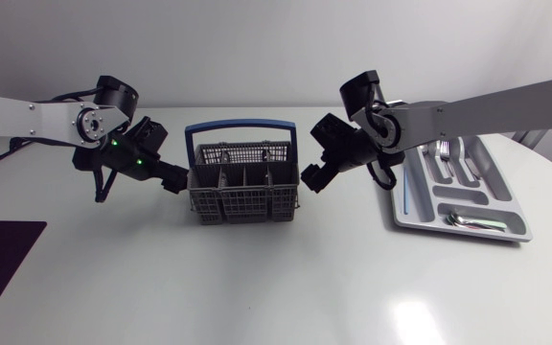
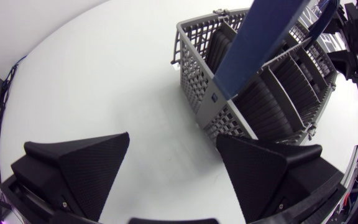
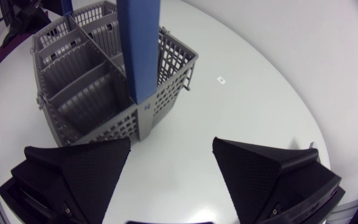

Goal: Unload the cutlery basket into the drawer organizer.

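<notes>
While left gripper (image 1: 175, 181) and right gripper (image 1: 311, 177) gape beside basket (image 1: 242, 207), organizer (image 1: 494, 165) well apart, cutlery (image 1: 468, 220) inside.

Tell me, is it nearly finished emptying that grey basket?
Looks nearly done. The organizer already holds cutlery, and the basket compartments that show look empty. Nothing is in hand: the left tool and right tool sit open on either side of the basket. Little seems left, perhaps nothing.
</notes>
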Robot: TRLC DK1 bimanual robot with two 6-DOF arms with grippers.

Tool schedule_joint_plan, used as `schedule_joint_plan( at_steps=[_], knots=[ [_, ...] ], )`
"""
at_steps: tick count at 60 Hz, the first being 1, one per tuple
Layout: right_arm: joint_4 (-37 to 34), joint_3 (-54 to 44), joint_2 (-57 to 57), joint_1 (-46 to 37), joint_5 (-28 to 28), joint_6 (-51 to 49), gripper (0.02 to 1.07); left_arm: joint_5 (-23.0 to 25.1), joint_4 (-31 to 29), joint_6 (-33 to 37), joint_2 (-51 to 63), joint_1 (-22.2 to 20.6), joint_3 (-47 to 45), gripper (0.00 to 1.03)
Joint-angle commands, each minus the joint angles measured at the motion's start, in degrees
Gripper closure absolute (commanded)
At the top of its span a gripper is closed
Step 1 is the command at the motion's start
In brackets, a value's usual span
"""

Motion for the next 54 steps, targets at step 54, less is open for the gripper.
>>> schedule_joint_plan(
  at_steps=[54],
  knots=[
    [-0.01, -3.94, -2.79, -1.04, -2.61, 2.10, 0.11, -2.04, 0.37, 0.17, -1.06, -6.88, -1.43, 0.05]
  ],
)
